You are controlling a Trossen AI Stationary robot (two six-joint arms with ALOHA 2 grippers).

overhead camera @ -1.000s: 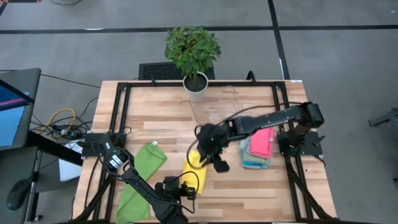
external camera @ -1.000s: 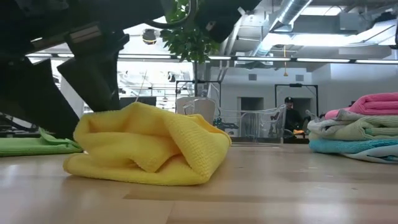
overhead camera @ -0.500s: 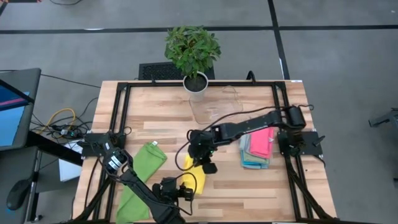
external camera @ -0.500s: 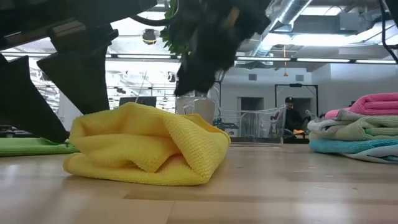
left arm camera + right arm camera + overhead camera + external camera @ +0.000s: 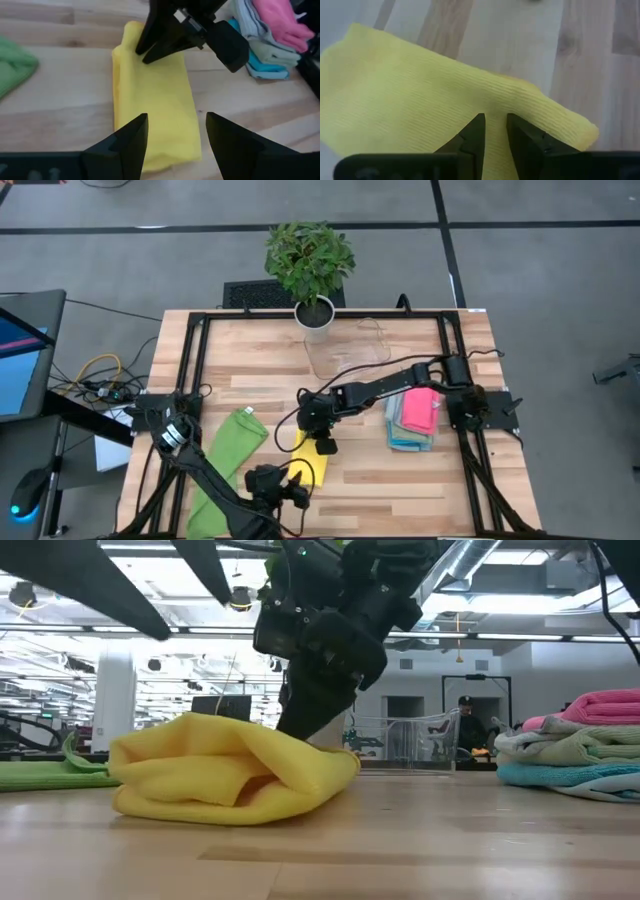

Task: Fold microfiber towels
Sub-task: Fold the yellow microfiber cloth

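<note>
The right gripper (image 5: 493, 137), fingers nearly together, presses the folded yellow towel (image 5: 311, 463) at the table's front-middle while the left gripper (image 5: 176, 131) hovers open (released, apparently), so flattening should follow.

Yellow towel (image 5: 310, 463) folded; green towel (image 5: 225, 465) flat.

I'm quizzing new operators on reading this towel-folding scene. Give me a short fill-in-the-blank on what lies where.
1. The right gripper presses down on the ____ towel.
2. The left gripper hovers above that towel with its jaws ____.
3. The top cloth of the folded stack is ____.
4. The green towel lies on the ____ arm's side of the table.

Missing words: yellow; open; pink; left
</note>
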